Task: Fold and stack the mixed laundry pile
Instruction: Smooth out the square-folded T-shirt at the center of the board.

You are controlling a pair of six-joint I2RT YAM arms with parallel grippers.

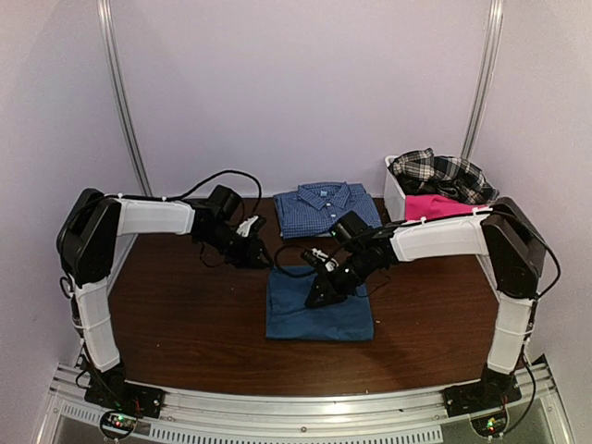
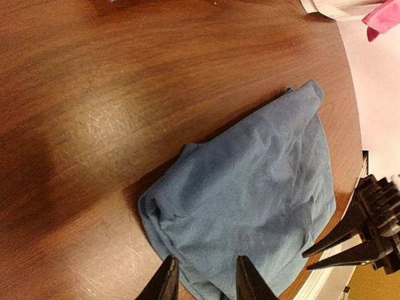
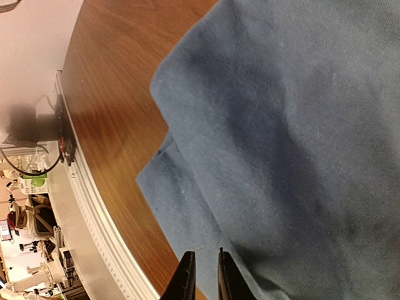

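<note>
Dark blue T-shirt (image 1: 319, 310) lies folded on the surface (image 1: 185, 314), lower centre of the top view; left pincer (image 2: 206, 262) half-open at its edge, right pincer (image 3: 205, 255) narrow, grasp indeterminate; a single-layer pinch could unfold it or drag it askew.

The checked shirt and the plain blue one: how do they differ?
The checked shirt is patterned, with a collar showing; the plain shirt is solid, no collar visible. The checked shirt lies at the table's far edge; the plain shirt lies mid-table. Both are blue and folded.
</note>
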